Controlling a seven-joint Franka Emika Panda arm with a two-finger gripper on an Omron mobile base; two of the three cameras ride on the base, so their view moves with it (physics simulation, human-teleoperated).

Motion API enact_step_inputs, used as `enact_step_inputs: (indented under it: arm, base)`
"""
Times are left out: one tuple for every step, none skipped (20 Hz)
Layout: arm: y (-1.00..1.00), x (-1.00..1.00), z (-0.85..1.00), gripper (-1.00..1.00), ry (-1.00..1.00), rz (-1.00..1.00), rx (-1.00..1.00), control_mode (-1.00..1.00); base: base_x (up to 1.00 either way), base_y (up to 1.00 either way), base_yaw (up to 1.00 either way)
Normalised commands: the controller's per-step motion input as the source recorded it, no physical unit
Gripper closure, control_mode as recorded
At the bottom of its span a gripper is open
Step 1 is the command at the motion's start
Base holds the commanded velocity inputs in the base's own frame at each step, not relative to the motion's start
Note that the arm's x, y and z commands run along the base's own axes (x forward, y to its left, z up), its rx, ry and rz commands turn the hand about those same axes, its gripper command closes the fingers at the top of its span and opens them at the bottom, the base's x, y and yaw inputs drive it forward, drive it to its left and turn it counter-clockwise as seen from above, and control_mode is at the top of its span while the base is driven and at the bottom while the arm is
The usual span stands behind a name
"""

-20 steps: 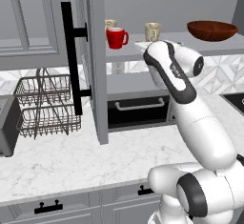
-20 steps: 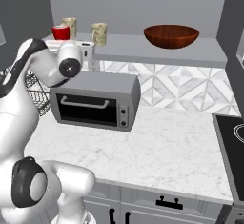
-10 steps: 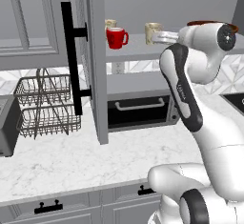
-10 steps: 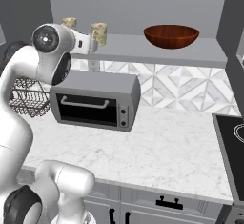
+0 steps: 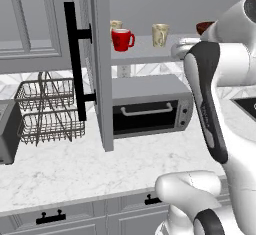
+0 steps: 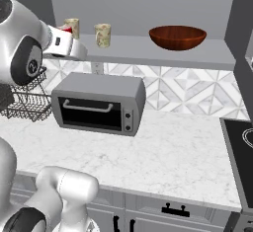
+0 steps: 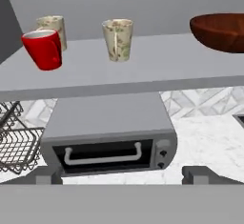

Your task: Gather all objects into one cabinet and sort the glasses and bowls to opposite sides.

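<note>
On the long grey shelf (image 7: pixel 143 70) of the open cabinet, a red mug (image 7: pixel 43 49) stands at the left. One beige cup (image 7: pixel 52 27) is just behind it and a second beige cup (image 7: pixel 117 38) stands near the middle. The reddish-brown bowl (image 7: pixel 219 31) sits at the shelf's right end. My gripper (image 7: pixel 124 175) is open and empty. It hangs in front of the shelf, level with it and apart from everything. The left base view shows the mug (image 5: pixel 121 40), the middle cup (image 5: pixel 160 35) and the cabinet door (image 5: pixel 102 79) swung out.
A toaster oven (image 7: pixel 109 137) stands on the marble counter under the shelf. A wire dish rack (image 5: pixel 45 111) is to its left. The door's black bar handle (image 5: pixel 75 64) juts toward me. A stove top (image 6: pixel 242 147) lies at the right.
My arm has swung upward, lifting its elbow high to the right. The hand stays before the shelf with jaws open. Cups, mug and bowl have not moved.
</note>
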Motion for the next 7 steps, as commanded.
enact_step_inputs:
  arm:
    - [-0.15,-1.00,-0.07,-1.00,0.26,0.00,-0.14,-1.00]
    - [-0.14,-1.00,-0.03,-1.00,0.27,0.00,-0.15,-1.00]
    - [-0.13,-1.00,0.00,-1.00,0.28,0.00,-0.15,-1.00]
    - [-0.14,-1.00,0.00,-1.00,0.29,0.00,-0.15,-1.00]
    - [-0.19,-1.00,-0.02,-1.00,0.28,0.00,-0.13,-1.00]
    - [-0.29,-1.00,-0.19,-1.00,0.26,0.00,-0.04,-1.00]
    - [-0.29,-1.00,-0.27,-1.00,0.25,0.00,-0.02,-1.00]
  base:
    - [0.00,0.00,0.00]
    - [0.00,0.00,0.00]
    - [0.00,0.00,0.00]
    - [0.00,0.00,0.00]
    - [0.00,0.00,0.00]
    - [0.00,0.00,0.00]
    - [0.00,0.00,0.00]
